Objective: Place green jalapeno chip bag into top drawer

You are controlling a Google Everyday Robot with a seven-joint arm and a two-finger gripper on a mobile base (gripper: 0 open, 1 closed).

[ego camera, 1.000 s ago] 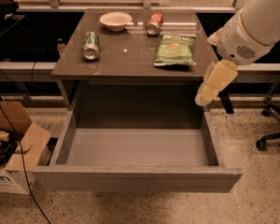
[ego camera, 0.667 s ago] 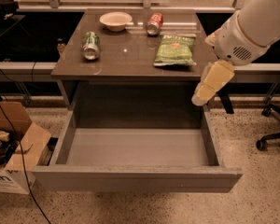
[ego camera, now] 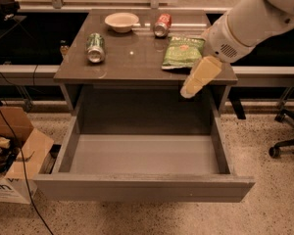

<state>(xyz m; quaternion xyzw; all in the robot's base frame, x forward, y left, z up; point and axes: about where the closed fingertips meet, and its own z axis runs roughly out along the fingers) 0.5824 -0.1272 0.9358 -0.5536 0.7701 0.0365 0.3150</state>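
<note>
Only one camera is used. It stands in front of the top drawer and higher than it, and it looks down at a slant toward the table behind the drawer. The view is rather near, and the open drawer fills the lower middle. The gripper hangs over the drawer's back right corner.

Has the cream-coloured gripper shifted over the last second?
Yes. The gripper has moved left along the grey table front edge, away from its right corner, and is now in front of the crinkly green jalapeno chip bag.
</note>
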